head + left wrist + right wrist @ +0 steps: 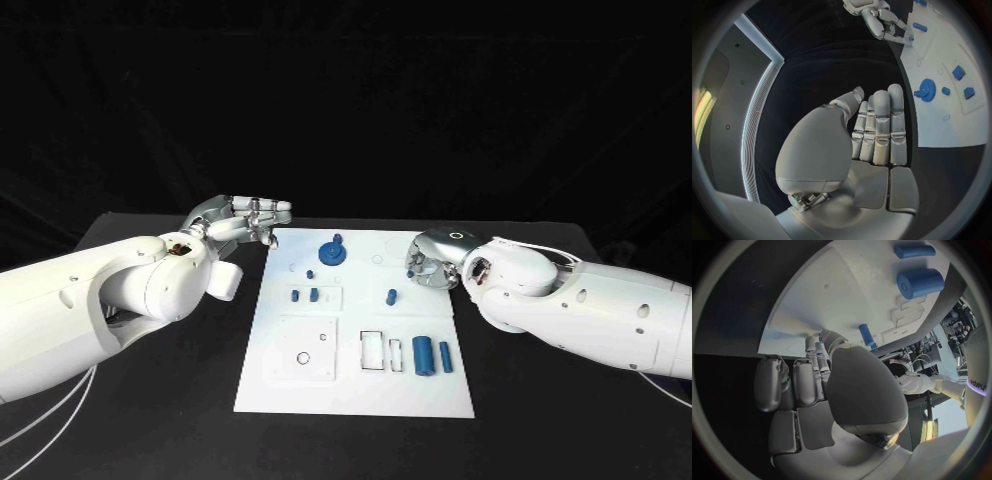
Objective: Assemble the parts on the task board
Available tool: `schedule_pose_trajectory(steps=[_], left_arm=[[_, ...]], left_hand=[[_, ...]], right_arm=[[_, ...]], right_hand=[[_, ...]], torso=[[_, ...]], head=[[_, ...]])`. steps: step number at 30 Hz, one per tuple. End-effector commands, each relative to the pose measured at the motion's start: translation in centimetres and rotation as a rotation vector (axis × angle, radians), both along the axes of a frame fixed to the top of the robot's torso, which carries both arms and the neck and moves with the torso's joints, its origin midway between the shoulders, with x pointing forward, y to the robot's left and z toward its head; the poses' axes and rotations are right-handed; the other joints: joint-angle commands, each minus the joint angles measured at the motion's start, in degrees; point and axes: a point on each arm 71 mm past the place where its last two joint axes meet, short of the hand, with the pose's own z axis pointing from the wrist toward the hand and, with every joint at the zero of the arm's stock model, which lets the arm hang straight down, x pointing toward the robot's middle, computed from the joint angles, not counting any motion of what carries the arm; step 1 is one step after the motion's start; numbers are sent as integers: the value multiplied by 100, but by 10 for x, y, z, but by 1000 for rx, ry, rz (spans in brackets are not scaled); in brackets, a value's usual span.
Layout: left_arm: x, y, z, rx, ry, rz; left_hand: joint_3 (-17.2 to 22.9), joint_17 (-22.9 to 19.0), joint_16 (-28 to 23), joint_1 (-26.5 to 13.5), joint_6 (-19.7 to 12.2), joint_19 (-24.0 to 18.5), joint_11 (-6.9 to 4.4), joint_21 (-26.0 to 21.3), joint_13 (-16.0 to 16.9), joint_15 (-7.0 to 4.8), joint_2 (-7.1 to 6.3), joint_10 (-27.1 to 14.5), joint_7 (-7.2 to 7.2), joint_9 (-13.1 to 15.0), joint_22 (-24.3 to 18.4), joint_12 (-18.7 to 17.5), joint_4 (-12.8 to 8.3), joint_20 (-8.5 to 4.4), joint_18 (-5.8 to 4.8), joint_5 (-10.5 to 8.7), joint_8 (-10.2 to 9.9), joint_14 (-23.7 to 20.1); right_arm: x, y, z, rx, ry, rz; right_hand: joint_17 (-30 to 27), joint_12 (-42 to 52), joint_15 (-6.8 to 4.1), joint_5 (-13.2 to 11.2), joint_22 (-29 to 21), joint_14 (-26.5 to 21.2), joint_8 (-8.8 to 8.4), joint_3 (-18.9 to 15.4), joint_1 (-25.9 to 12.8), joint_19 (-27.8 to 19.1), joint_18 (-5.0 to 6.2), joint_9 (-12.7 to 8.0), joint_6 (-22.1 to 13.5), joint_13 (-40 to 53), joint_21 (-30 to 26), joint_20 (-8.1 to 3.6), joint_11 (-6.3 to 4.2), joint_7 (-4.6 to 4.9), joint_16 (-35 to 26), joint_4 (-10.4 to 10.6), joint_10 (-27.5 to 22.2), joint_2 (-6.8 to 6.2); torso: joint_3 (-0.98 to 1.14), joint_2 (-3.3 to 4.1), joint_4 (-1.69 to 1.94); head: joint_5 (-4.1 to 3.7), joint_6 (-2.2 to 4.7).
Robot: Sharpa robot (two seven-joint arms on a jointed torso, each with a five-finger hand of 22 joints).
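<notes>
Lying on the white task board (289, 385) mid-counter: blue gear (333, 252), small blue peg (391, 296) (long axis running away from the robot). Right robot hand (428, 268) nearer, peg just inboard; grip unreadable. Left robot hand (248, 218) flat-fingered, holding nothing, off the board's far-left corner.

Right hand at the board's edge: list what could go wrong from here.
1. The right hand hovers over the task board near a small blue peg; its fingers could knock the peg aside when closing.
2. The large blue cylinder and the smaller one lie on their sides and may roll if the board is bumped.
3. The left hand is beside the board's far corner, close to the blue gear; a sweep inward might strike it.
</notes>
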Motion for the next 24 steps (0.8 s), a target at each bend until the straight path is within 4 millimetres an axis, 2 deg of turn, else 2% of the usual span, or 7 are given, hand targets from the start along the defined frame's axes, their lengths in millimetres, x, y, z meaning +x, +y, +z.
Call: schedule_pose_trajectory(steps=[1,17,24], left_arm=[[-1,-1,2,-27,-3,18],[-1,-2,0,-10,12,13],[-2,-2,-1,8,27,14]], left_hand=[[-17,-12,-30,-8,-47,16,8,-30,6,8,66,-51,5,-12,-15,41,-24,21,74,17,-21,-52],[-9,-52,-56,39,-101,38,34,-85,10,23,97,-120,38,-29,-56,63,-75,29,73,18,-30,-68],[-4,-73,-68,43,-134,49,53,-114,10,35,131,-168,60,-40,-78,73,-84,38,72,18,-34,-75]], right_arm=[[0,1,-3,-19,5,14],[-1,6,-8,-5,26,24],[-1,7,-9,-6,36,25]], right_hand=[[2,-27,16,-33,662,204,-17,61,64,56,-83,15,78,-24,41,1,-15,-7,38,-5,79,-3],[18,-106,-23,-33,731,209,5,346,5,93,-99,50,264,-154,114,-32,-61,-55,71,-80,301,68],[38,-142,-45,-145,763,214,24,471,-11,110,-107,74,355,-201,148,-51,-93,-85,94,-154,412,125]], torso=[[5,2,-6],[7,-2,-7],[2,3,-2]], head=[[24,-19],[40,-45],[39,-64]])
